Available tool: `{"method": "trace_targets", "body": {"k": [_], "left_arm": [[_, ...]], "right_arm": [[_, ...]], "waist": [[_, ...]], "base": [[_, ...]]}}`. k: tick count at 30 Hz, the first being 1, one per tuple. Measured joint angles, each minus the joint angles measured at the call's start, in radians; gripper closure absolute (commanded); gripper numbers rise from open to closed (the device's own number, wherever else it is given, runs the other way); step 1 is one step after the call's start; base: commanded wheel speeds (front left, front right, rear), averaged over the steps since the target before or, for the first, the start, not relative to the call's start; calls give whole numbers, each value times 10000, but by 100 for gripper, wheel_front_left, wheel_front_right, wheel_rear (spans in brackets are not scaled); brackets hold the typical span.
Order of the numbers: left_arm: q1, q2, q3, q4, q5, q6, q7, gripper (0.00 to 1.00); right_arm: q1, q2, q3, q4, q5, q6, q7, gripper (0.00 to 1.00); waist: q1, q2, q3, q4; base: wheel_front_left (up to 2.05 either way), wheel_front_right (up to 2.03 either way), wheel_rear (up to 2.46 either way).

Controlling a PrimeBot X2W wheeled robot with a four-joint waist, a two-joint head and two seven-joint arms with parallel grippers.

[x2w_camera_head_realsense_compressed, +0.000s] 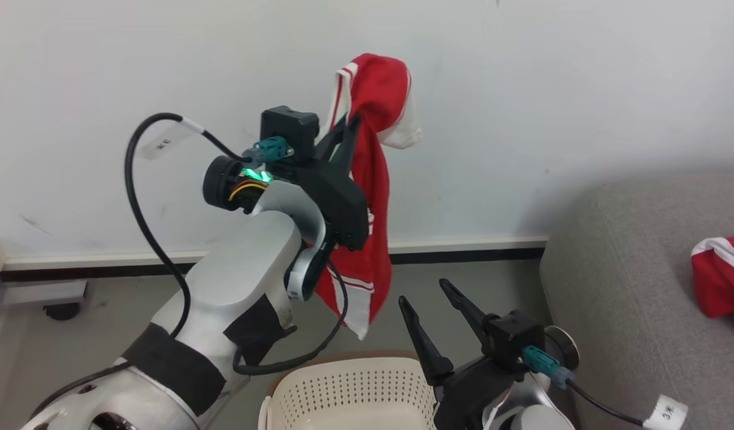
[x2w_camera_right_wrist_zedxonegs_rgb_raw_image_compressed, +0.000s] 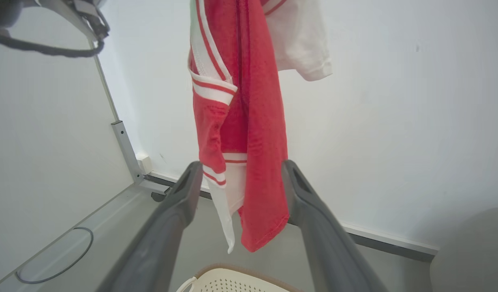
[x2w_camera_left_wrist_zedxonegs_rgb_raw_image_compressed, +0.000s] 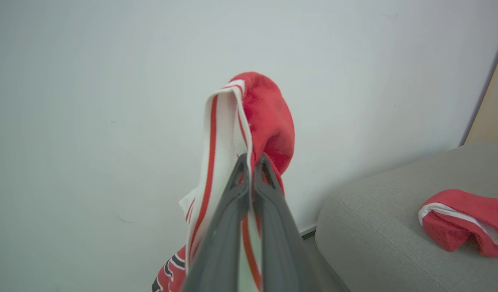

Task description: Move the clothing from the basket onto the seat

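My left gripper [x2w_camera_head_realsense_compressed: 350, 123] is raised high in front of the white wall and is shut on a piece of red clothing [x2w_camera_head_realsense_compressed: 369, 197] with white stripes, which hangs down from its fingers. The left wrist view shows that gripper [x2w_camera_left_wrist_zedxonegs_rgb_raw_image_compressed: 251, 159] pinching the fabric [x2w_camera_left_wrist_zedxonegs_rgb_raw_image_compressed: 269, 117] at its top fold. The garment's lower end dangles above the cream basket [x2w_camera_head_realsense_compressed: 349, 388]. My right gripper [x2w_camera_head_realsense_compressed: 423, 291] stands open over the basket's right rim, holding nothing. In the right wrist view the hanging clothing [x2w_camera_right_wrist_zedxonegs_rgb_raw_image_compressed: 249, 121] is beyond the open right gripper [x2w_camera_right_wrist_zedxonegs_rgb_raw_image_compressed: 241, 167]. Another red garment [x2w_camera_head_realsense_compressed: 722, 275] lies on the grey seat [x2w_camera_head_realsense_compressed: 635, 280].
A white wall with a dark skirting strip runs behind everything. A metal frame foot with a caster [x2w_camera_head_realsense_compressed: 50, 298] sits on the grey floor at the left. The seat's rounded corner [x2w_camera_left_wrist_zedxonegs_rgb_raw_image_compressed: 354, 219] is close to the right of the hanging garment.
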Motion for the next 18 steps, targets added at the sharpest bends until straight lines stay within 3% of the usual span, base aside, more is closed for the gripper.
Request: {"method": "trace_targets", "body": {"k": [13, 18], "left_arm": [[-416, -4, -880, -2182, -1398, 339, -61, 100], [-388, 2, -1231, -3639, -2481, 345, 127, 100]], "right_arm": [[-1234, -4, 543, 2266, 721, 0, -40, 0], [-1471, -4, 339, 2909, 765, 0, -274, 0]], "waist": [[3, 1, -268, 151], [3, 2, -294, 290]], "base": [[0, 0, 0], [0, 0, 0]]}}
